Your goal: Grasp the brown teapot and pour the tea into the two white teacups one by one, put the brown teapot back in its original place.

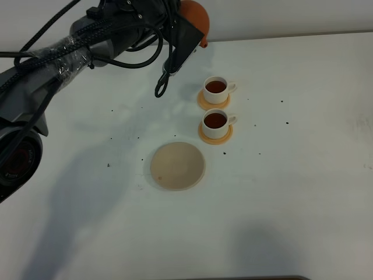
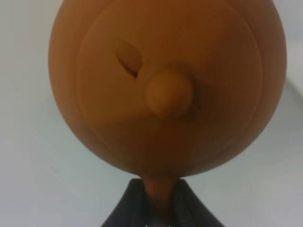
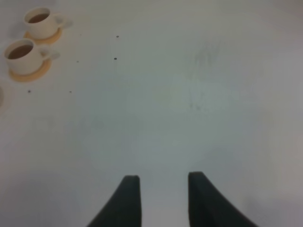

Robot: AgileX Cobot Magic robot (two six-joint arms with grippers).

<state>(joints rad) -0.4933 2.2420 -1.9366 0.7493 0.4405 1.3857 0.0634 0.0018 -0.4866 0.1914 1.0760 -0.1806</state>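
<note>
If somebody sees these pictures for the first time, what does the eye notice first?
First, the brown teapot, held by its handle in the left gripper and filling the left wrist view. Next, the two white teacups, both holding dark tea on orange coasters, and the bare tan saucer nearer the camera.

A white table (image 1: 303, 192) fills nearly the whole scene, its matte top scattered with small dark specks (image 1: 286, 123) and soft grey shadows. Along the far edge it meets a pale wall (image 1: 291, 17), and the light is even and diffuse
</note>
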